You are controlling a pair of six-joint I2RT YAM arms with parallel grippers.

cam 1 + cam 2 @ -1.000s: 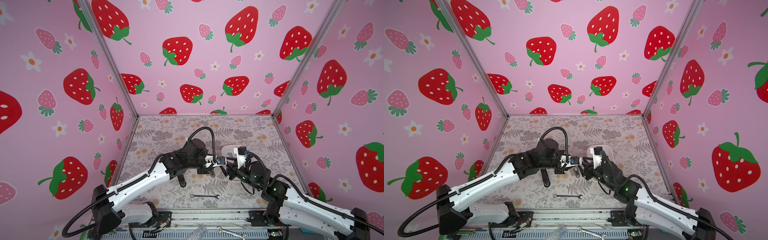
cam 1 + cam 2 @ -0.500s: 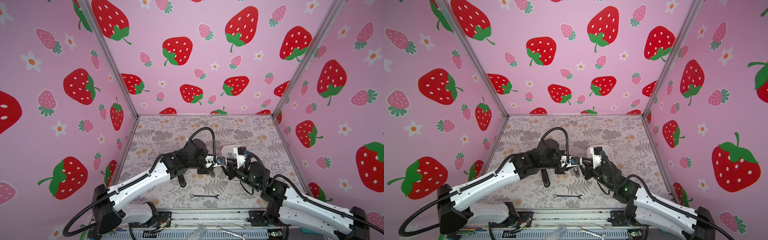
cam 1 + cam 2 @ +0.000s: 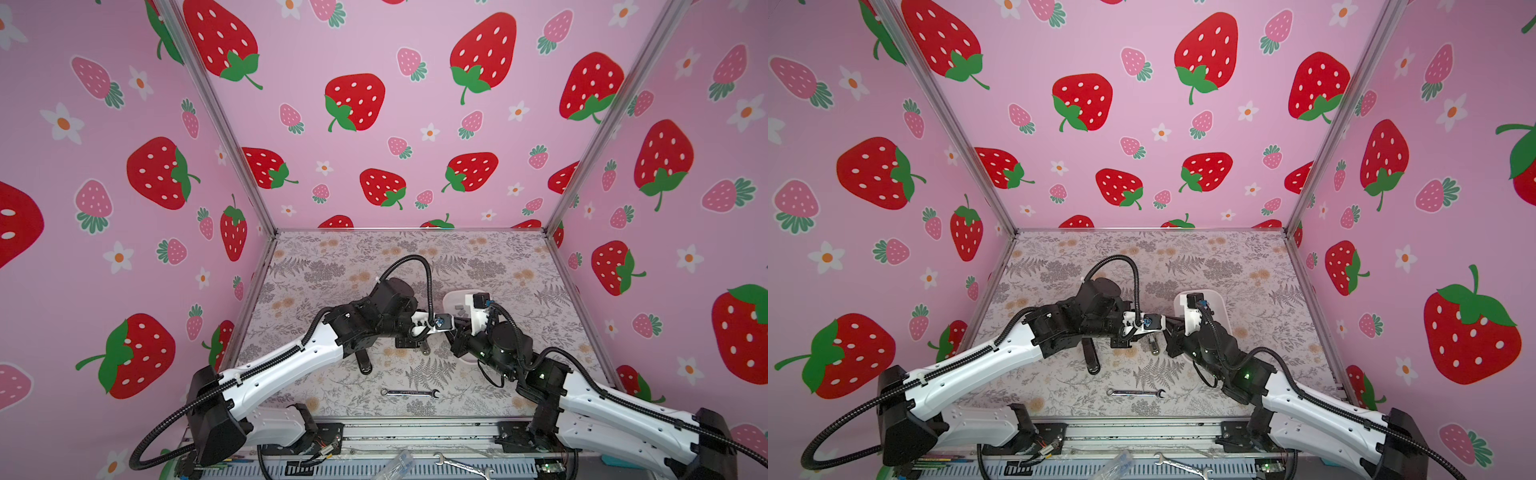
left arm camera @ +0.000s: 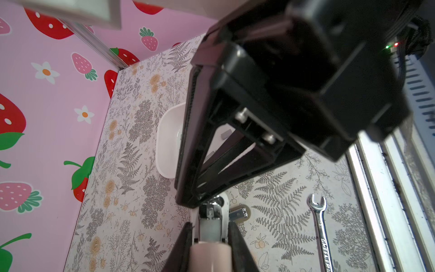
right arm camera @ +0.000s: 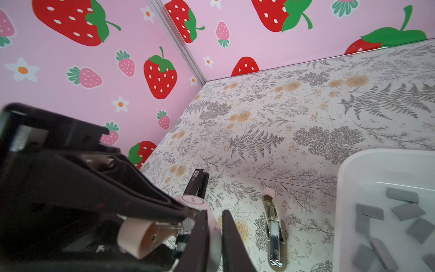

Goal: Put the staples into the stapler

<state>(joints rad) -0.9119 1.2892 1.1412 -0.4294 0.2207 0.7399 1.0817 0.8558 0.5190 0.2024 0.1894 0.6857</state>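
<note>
Here, staples [image 5: 369, 212] in white tray [image 5: 353, 169]; left end effector [image 4: 210, 228], right end effector [image 5: 214, 214] tight on pink stapler [image 4: 208, 256].

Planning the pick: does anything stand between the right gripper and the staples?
Nothing covers the staples in the open tray, but the right gripper is shut on the pink stapler that the left gripper holds too.

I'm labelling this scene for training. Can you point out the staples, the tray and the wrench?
staples [image 5: 369, 212]: right wrist view, middle of one grey strip.
tray [image 5: 344, 212]: right wrist view, its white side wall.
wrench [image 3: 409, 392]: in a top view, middle of its shaft.
</note>
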